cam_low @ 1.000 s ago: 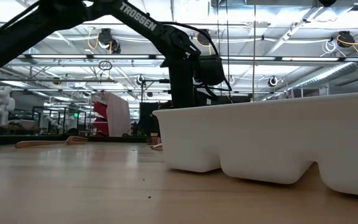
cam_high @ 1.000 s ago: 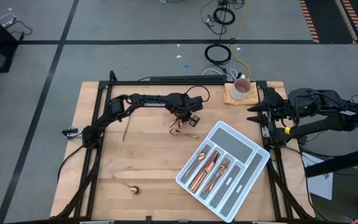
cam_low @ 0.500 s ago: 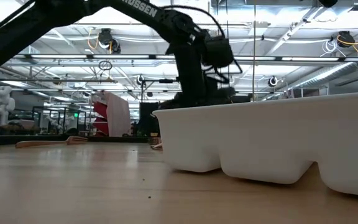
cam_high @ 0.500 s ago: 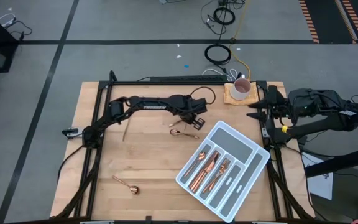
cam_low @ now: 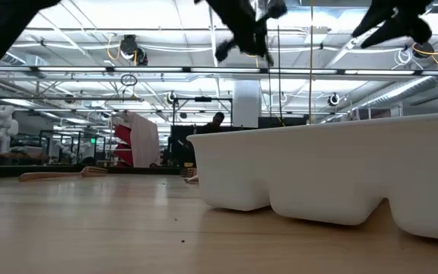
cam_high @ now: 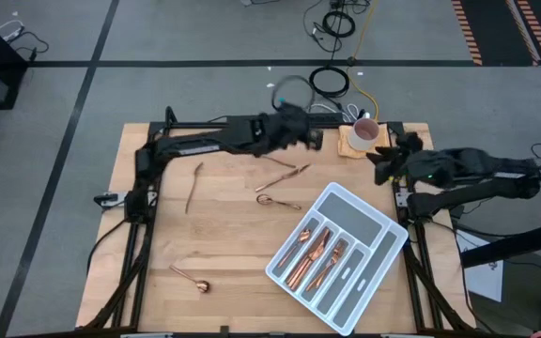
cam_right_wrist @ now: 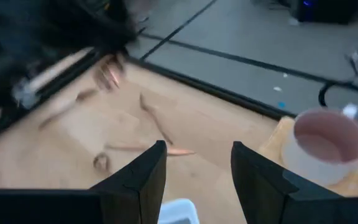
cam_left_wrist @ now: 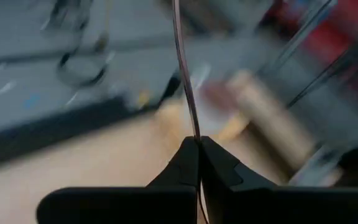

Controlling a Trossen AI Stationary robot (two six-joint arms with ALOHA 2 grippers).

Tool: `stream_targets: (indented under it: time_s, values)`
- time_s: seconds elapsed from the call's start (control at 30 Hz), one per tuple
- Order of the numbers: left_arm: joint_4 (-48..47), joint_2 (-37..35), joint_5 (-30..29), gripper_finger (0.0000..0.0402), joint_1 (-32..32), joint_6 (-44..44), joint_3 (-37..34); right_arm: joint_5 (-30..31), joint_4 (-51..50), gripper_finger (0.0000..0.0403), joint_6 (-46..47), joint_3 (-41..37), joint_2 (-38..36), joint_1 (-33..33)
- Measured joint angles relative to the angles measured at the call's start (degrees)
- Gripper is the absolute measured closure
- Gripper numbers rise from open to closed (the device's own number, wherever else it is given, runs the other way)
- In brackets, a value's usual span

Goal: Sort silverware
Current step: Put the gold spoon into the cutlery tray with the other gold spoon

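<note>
Silverware [cam_high: 316, 255] is seen from above partly sorted: several copper pieces lie in the tray [cam_high: 374, 218], well apart from both sets of jaws, while five loose pieces [cam_high: 283, 177] are left on the table [cam_high: 233, 244]. In the low view, both arms are raised above the tray. In the left wrist view, the left gripper [cam_left_wrist: 197, 146] is clenched on a thin piece [cam_left_wrist: 184, 74]. In the right wrist view, the right gripper [cam_right_wrist: 197, 165] stands parted and empty.

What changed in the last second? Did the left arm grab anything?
Yes. The left gripper shut on a thin piece of silverware and lifted it from mid-table toward the far edge, near the cup. The right gripper, open, sank slightly. The tray and loose spoon stayed put.
</note>
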Motion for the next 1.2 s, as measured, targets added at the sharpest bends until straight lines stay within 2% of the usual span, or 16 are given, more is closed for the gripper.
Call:
stream_targets:
  time_s: [0.1,0.23,0.33,0.53,0.6,0.73,1.0,1.2]
  values:
    - [12.2,-2.3,0.8,0.0398,-0.3,1.8,-0.2,-0.6,10.8,0.0236,5.5,-6.4,-1.1,0.0]
    - [28.9,-2.8,4.2,0.0398,-2.3,4.1,-0.2,-7.3,34.3,0.0236,6.6,-13.4,-1.5,-1.1]
    - [33.5,-2.1,2.8,0.0399,-3.9,6.2,-0.2,-9.5,46.7,0.0236,5.5,-15.5,-1.3,-2.5]
    - [36.3,-1.9,0.5,0.0399,-5.7,4.5,-0.3,-10.5,58.7,0.0227,-0.4,-15.5,-2.0,-5.8]
    - [41.1,-0.8,0.6,0.0399,-6.2,5.4,-0.3,-13.0,60.4,0.0223,-0.8,-15.5,-2.0,-7.0]
    - [43.7,1.0,2.4,0.0399,-6.4,5.0,-0.3,-17.4,60.8,0.0217,0.0,-15.5,-0.6,-9.1]
    - [44.6,2.3,4.0,0.0399,-6.4,2.7,-0.3,-19.4,61.7,0.0211,0.9,-15.6,1.3,-10.6]
    - [43.4,1.7,4.5,0.0399,-6.3,6.6,-0.3,-21.2,61.1,0.0211,-0.3,-15.7,0.4,-10.6]
